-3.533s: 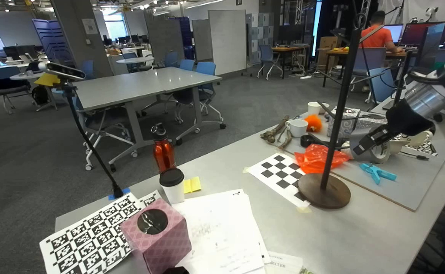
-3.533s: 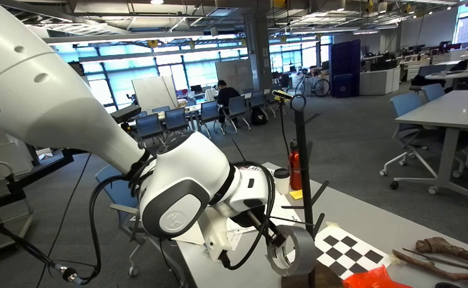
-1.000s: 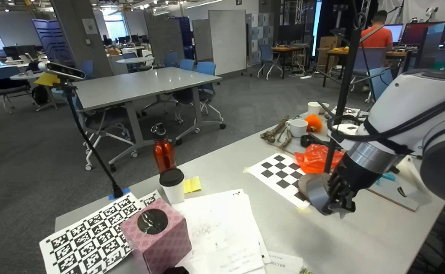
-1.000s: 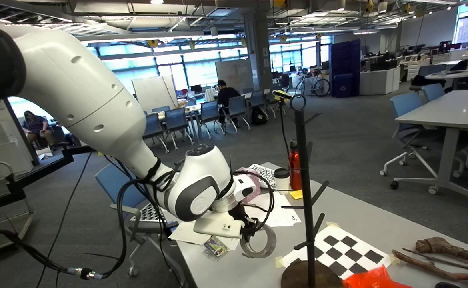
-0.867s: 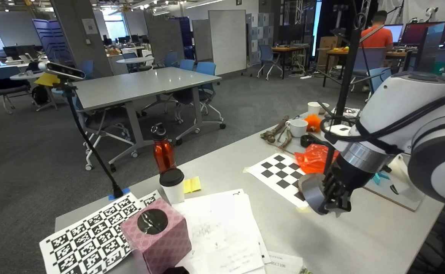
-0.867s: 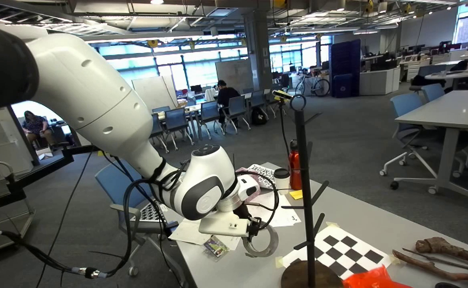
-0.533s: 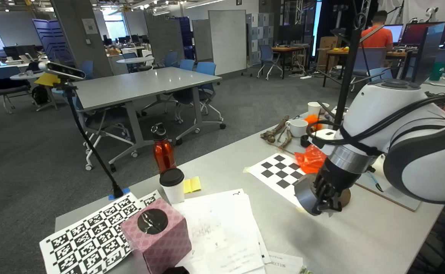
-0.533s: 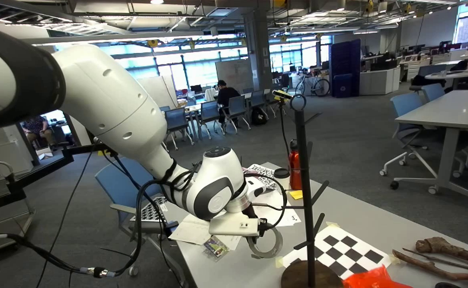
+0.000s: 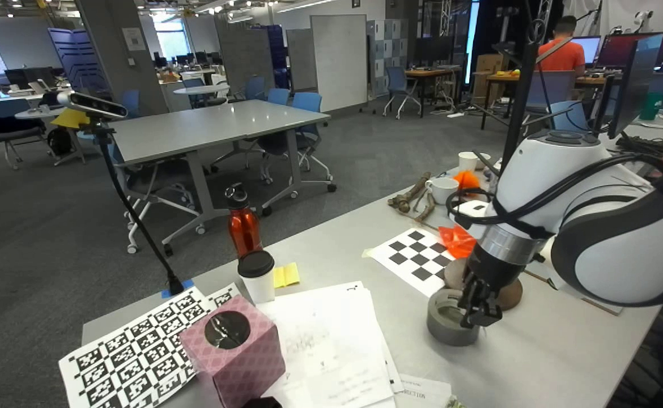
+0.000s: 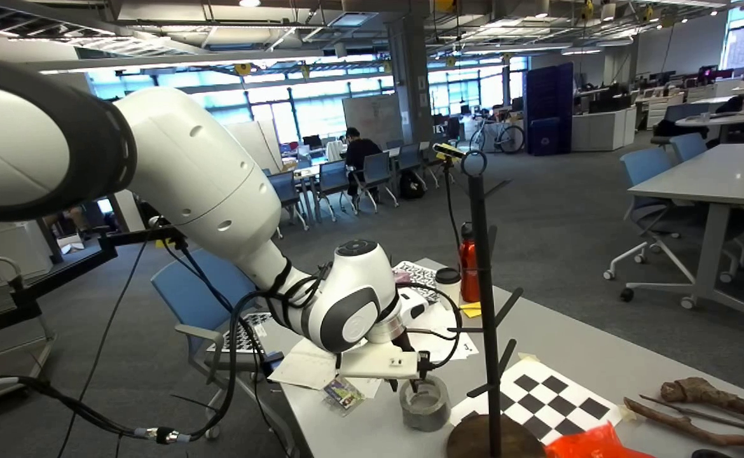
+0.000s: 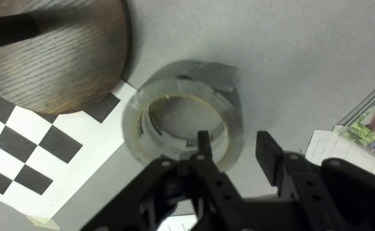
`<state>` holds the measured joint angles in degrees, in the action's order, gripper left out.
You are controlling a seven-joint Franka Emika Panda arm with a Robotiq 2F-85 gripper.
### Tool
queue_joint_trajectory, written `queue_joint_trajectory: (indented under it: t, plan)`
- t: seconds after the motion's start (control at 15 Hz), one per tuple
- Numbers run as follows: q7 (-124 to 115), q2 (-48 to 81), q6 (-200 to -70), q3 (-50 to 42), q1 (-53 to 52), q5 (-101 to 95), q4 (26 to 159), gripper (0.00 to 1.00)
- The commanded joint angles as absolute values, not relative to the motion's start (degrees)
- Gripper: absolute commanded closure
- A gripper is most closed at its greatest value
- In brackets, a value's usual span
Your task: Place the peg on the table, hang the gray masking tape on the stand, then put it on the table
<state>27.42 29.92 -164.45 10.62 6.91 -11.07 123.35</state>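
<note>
Fingers: The black fingers (image 11: 267,155) stand spread apart, with a gap between the tips; in the wrist view one tip shows over the hole of the gray tape roll (image 9: 443,335) and the other outside its wall. Whether either touches the roll, the pictures do not tell.
Tape: The roll lies flat on the gray bench (image 9: 541,357), hole facing up, a loose end showing along its side in the wrist view.
Stand: Just beside the roll rises the stand (image 10: 488,318), its dark pole upright on a round wooden base (image 11: 65,67), short arms jutting from it.
Checkered sheet: The black-and-white checkered sheet (image 11: 91,144) runs partly under the base, one corner meeting the roll's outline in the wrist view.
Arm: The white robot arm (image 9: 620,260), looped with black cables, bends down over the bench in both exterior views.
Beyond the stand: An orange plastic bag (image 9: 457,241), a white mug (image 9: 442,191), sticks (image 9: 408,199) and an orange fluffy ball (image 9: 467,180) cluster in an exterior view.
Papers: Loose papers (image 9: 331,345) spread beside a pink tissue box (image 9: 238,362).
Drinks: A white cup (image 9: 259,285) with a black lid stands near a red bottle (image 9: 245,229), yellow notes (image 9: 287,275) beside it.
Background: A person in an orange shirt (image 9: 561,55) sits at a desk.
</note>
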Motion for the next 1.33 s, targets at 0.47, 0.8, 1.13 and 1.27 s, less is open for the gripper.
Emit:
queue_joint_trajectory:
  t: [0.47,0.8,1.13,1.27]
  plan:
    - [24.9,27.9,-164.6,9.9,6.3,-9.6,122.4,0.0]
    - [18.3,23.1,-166.3,9.1,5.2,-7.5,125.3,0.0]
    - [11.9,17.7,-169.1,8.6,3.7,-5.1,129.2,0.0]
    - [9.7,15.3,-171.1,7.6,2.5,-5.1,131.6,0.0]
